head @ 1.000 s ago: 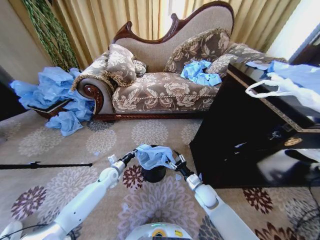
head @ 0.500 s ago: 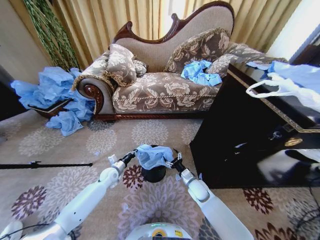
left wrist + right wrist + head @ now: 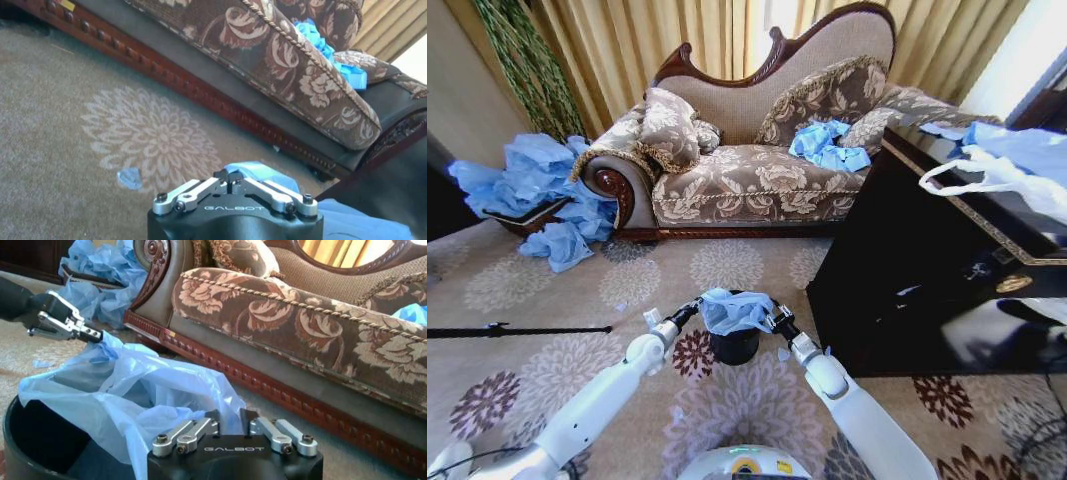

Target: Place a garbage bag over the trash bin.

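Note:
The light blue garbage bag (image 3: 735, 311) is stretched between my two grippers right over the mouth of the small black trash bin (image 3: 734, 348) on the carpet. At the bin's left side, my left gripper (image 3: 691, 309) is shut on the bag's edge (image 3: 252, 170). My right gripper (image 3: 776, 320) is closing on the opposite edge at the bin's right side. In the right wrist view the bag (image 3: 143, 390) sags partly into the bin, past its rim (image 3: 17, 440). The left gripper (image 3: 95, 336) pinches the bag's far corner there.
A patterned sofa (image 3: 757, 170) stands behind the bin with blue bags (image 3: 827, 145) on its seat. A heap of blue bags (image 3: 532, 190) lies at its left end. A black cabinet (image 3: 907, 270) with a white bag (image 3: 992, 178) stands close on the right. A black rod (image 3: 517, 330) lies on the carpet.
My right gripper has drawn slightly inward toward the bin, and the bag sits a little more bunched over the opening. The left gripper has held still.

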Controlling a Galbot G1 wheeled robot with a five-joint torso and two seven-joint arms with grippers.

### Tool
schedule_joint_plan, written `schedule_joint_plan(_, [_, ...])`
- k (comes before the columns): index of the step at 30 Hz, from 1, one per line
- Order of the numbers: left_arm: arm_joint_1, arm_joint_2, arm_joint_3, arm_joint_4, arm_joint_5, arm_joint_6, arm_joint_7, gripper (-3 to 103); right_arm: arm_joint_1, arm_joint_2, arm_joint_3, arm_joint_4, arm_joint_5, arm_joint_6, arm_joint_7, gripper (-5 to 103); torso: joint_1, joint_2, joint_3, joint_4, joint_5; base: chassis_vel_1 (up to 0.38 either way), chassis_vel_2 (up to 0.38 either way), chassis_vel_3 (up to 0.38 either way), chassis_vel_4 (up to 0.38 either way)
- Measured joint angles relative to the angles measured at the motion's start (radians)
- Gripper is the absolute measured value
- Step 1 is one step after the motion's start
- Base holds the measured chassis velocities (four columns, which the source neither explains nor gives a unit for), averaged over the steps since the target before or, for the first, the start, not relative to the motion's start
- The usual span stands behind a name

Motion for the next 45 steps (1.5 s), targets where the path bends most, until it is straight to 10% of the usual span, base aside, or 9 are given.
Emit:
schedule_joint_plan(7, [-0.006,0.014,0.005,-0.010,-0.010,0.001,-0.001,0,0.009,-0.004,0.005,-0.005,0.050,0.019,-0.011,0,0.000,0.000,0.000,0.0001,0.0000,0.000,0.000,0.000,0.000])
schedule_joint_plan(28, [-0.125,-0.014,0.078,0.079,-0.015,0.003,-0.016,0,0.156,0.069,0.059,-0.243,0.137,0.027,-0.134,0,0.000,0.000,0.000,0.0000,0.0001,0.000,0.000,0.000,0.000])
schedule_joint_plan(45, [-0.238,-0.074,0.109,0.161,-0.119,0.102,-0.149,0,0.218,0.109,0.062,-0.376,0.131,-0.008,-0.160,0,0.000,0.000,0.000,0.0000,0.0000,0.000,0.000,0.000,0.000])
